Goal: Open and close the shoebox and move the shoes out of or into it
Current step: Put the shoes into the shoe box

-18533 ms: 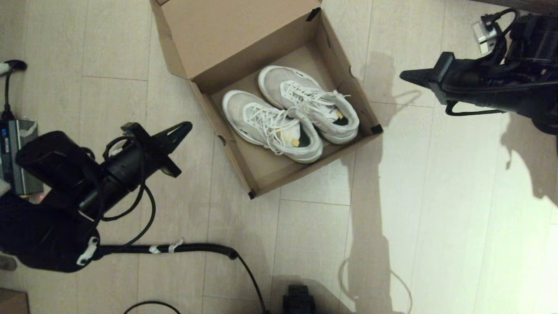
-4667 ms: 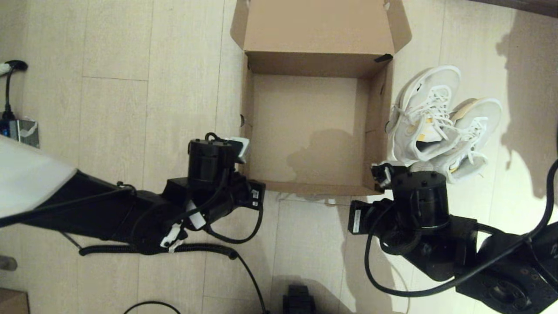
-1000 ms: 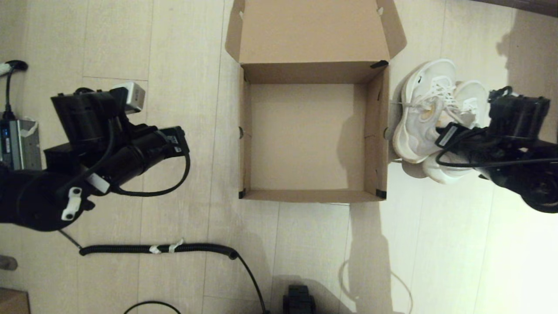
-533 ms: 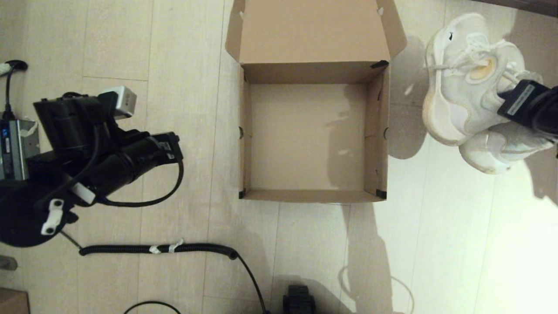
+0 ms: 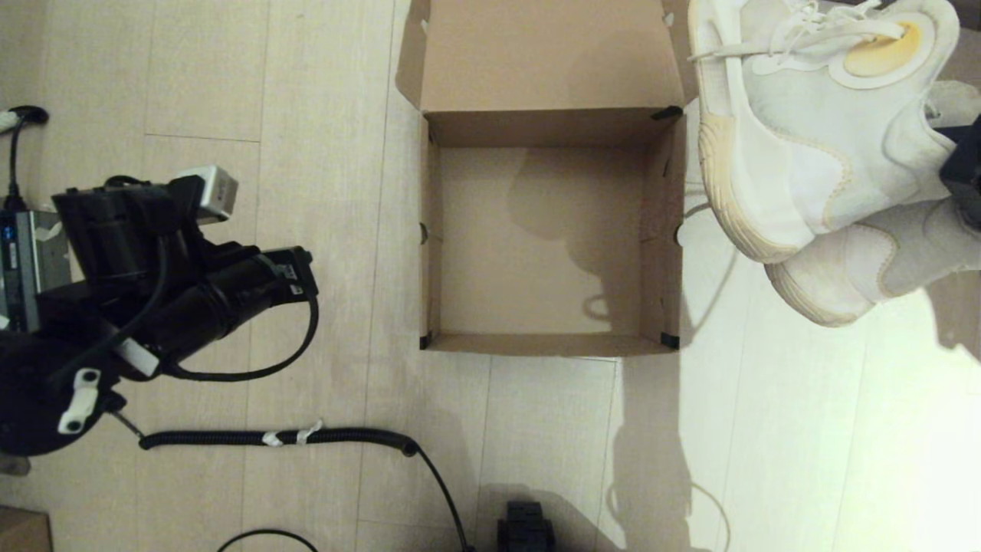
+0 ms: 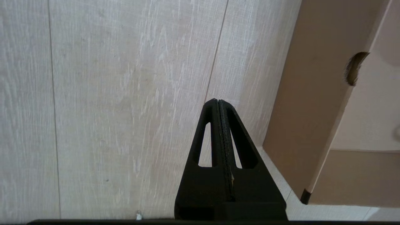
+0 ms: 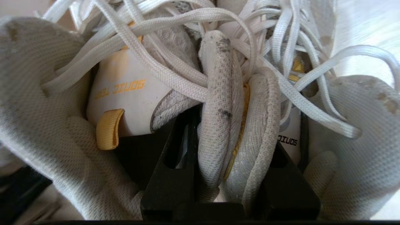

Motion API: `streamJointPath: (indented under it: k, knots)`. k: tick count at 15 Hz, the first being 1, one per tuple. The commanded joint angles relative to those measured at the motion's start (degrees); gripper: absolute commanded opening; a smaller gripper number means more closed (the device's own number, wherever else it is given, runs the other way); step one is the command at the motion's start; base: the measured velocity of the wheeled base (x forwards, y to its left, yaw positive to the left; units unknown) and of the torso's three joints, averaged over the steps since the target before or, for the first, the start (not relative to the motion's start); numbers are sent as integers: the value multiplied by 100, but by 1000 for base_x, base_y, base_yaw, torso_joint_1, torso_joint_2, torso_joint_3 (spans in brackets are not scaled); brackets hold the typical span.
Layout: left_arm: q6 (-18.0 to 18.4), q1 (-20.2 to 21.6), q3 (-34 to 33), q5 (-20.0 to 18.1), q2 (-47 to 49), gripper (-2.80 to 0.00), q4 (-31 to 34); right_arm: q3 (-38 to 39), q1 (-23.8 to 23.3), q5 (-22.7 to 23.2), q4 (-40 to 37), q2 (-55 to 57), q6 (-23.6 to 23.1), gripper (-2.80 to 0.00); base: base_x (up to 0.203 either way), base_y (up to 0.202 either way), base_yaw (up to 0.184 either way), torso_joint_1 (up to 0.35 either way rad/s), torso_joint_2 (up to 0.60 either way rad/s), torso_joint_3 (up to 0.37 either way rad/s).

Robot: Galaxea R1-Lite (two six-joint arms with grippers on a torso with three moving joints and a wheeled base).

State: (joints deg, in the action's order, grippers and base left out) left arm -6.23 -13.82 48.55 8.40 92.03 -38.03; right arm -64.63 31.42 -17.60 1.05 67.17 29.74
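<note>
Head view showed the right pincer (image 7: 229, 175) pinching both shoes (image 5: 812, 146) by their inner collars, aloft right of the open, empty shoebox (image 5: 429, 230), so they needed carrying leftward. Left pincer (image 6: 218, 109), pressed together, hovered over floor beside the box's left wall.
</note>
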Motion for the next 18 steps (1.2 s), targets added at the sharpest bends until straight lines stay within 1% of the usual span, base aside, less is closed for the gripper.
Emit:
streamJointPath:
  k: [1,2,5,7,9,10,12,13,15,18]
  knots:
    - [-10,-12,-38,67,5,-280,-22,19,381,3,2,7,102,-280,0,0,0,0,0,0]
    - [-1,-41,-48,127,26,-280,-29,67,602,9,4,47,150,-280,0,0,0,0,0,0]
    - [33,-59,14,135,57,-280,-20,374,1092,38,48,233,142,-280,0,0,0,0,0,0]
    - [43,-92,5,135,63,-280,-20,564,1191,61,191,467,122,-280,0,0,0,0,0,0]
    - [52,-155,-12,135,-1,-280,-20,801,1240,298,710,685,16,-280,0,0,0,0,0,0]
    - [48,-147,-21,135,-22,-280,-20,857,1243,380,950,800,-157,-280,0,0,0,0,0,0]
    - [35,-130,-38,134,-89,-280,-20,913,1237,406,1396,1009,-548,-280,0,0,0,0,0,0]
    - [34,-122,-41,127,-113,-280,-20,925,1235,404,1488,1064,-713,-280,0,0,0,0,0,0]
    - [17,-94,-39,109,-132,-280,-20,960,1235,376,1682,1319,-1184,-280,0,0,0,0,0,0]
    - [8,-59,-40,88,-151,-280,-20,1031,1226,257,2252,1774,-1514,-280,0,0,0,0,0,0]
